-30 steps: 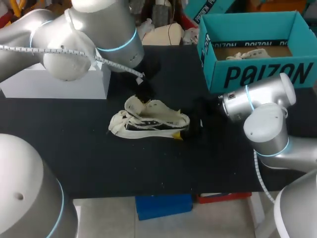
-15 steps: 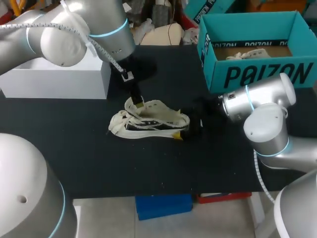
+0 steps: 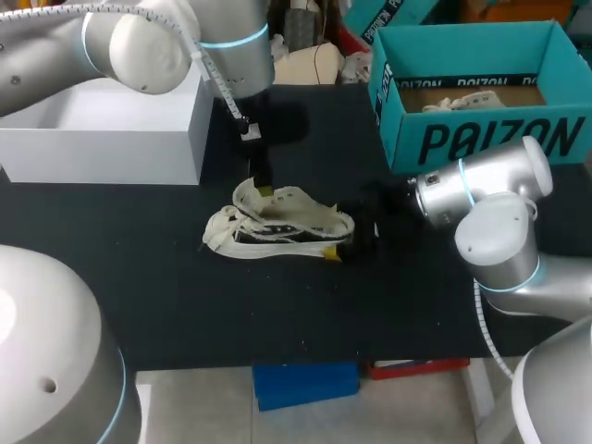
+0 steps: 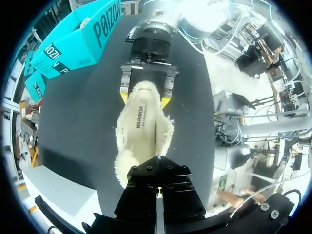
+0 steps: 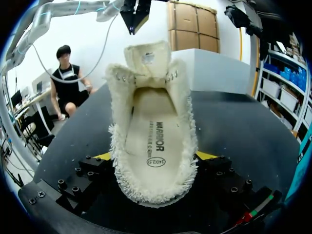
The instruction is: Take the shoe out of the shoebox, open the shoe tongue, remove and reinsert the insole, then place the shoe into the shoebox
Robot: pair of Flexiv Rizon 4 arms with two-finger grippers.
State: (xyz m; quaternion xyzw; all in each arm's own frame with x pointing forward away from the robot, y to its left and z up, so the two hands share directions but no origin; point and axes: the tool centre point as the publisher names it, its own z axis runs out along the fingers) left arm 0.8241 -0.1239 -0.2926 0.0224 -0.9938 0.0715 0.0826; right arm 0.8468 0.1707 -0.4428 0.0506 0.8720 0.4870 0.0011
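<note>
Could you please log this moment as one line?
cream fuzzy shoe on black table, insole in | right gripper shut on heel | left gripper shut above tongue

White box (image 3: 111,139) at the far left, resting on a black-topped table (image 3: 277,305)

We see a shoe (image 3: 277,222) of shaggy cream fleece, its insole (image 5: 151,139) smooth and matt. Our table (image 3: 185,296) looks matt black, the shoebox (image 3: 481,139) matt teal cardboard, our right arm (image 3: 495,231) glossy silver.
</note>
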